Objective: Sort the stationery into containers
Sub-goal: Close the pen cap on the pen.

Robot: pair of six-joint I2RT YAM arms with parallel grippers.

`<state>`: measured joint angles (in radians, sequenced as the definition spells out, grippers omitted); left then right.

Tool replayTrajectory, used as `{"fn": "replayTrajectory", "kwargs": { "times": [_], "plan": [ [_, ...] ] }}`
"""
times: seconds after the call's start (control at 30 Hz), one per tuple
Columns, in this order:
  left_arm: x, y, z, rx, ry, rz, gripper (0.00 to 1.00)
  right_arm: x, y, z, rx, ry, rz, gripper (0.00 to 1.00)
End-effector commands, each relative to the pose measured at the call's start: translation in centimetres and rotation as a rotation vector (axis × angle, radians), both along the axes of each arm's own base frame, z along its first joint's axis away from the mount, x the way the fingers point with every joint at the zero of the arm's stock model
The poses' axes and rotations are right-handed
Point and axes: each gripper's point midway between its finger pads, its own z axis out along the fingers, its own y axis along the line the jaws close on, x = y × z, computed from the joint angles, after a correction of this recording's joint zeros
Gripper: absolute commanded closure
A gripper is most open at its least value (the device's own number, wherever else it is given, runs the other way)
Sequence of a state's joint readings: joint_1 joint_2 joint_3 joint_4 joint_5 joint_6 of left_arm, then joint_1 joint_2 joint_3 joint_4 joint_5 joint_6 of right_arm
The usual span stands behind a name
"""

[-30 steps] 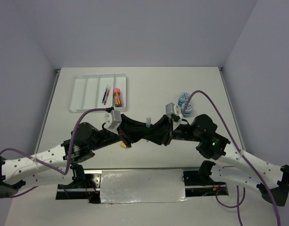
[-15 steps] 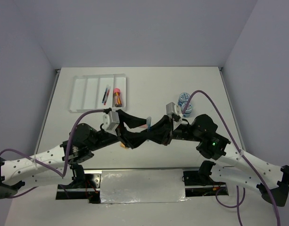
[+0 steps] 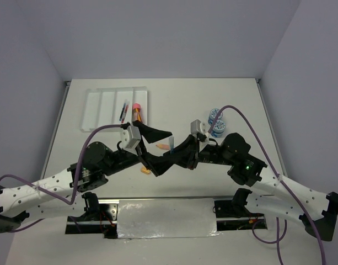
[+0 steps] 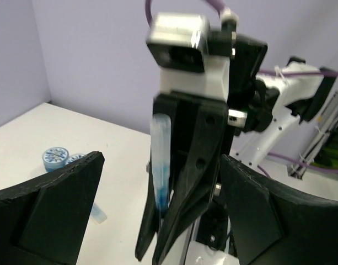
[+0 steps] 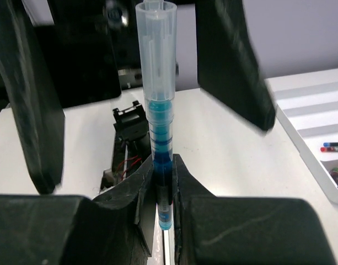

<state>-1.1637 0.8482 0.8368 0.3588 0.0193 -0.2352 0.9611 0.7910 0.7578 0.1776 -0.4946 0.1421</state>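
Tube (image 5: 157, 110), pale blue, clear plastic, upright in mid-air over the table, well apart from the tray (image 3: 89, 113). Right gripper (image 5: 164, 171) pinches its lower end. Likely light and stiff. The round, smooth barrel could slip or twist in a pinch. Best hold looks like mid-barrel, above the right's fingers. Left gripper (image 4: 157, 179) is spread wide, flanking the tube without touching it.

Tube (image 5: 156, 83) clr plastic; tray (image 3: 97, 107) glossy wht
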Motion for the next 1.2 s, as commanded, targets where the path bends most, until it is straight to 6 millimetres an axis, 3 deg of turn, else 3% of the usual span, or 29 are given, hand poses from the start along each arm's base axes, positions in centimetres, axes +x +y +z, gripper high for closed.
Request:
{"fn": "replayTrajectory", "kwargs": {
  "times": [0.0, 0.13, 0.47, 0.63, 0.87, 1.17],
  "plan": [
    [0.5, 1.7, 5.0, -0.098, -0.038, 0.066, 0.01, 0.1, 0.0, 0.5, 0.007, -0.042, 0.003, 1.00],
    [0.4, 2.0, 6.6, -0.111, -0.051, 0.067, 0.01, 0.3, 0.1, 0.5, 0.010, -0.048, 0.001, 1.00],
    [2.4, 2.1, 6.4, -0.087, 0.011, 0.168, 0.13, 0.2, 0.2, 0.9, 0.013, -0.053, 0.009, 1.00],
    [1.9, 1.3, 6.2, -0.072, 0.009, 0.121, 0.20, 0.9, 0.2, 0.8, 0.013, -0.049, -0.028, 1.00],
    [1.6, 0.5, 5.1, -0.045, 0.023, 0.093, 0.55, 1.6, 0.3, 0.8, 0.011, -0.033, -0.067, 1.00],
    [1.6, -0.5, 4.1, -0.008, 0.043, 0.068, 0.85, 2.2, 0.1, 1.8, 0.028, -0.022, -0.106, 1.00]
  ]
}}
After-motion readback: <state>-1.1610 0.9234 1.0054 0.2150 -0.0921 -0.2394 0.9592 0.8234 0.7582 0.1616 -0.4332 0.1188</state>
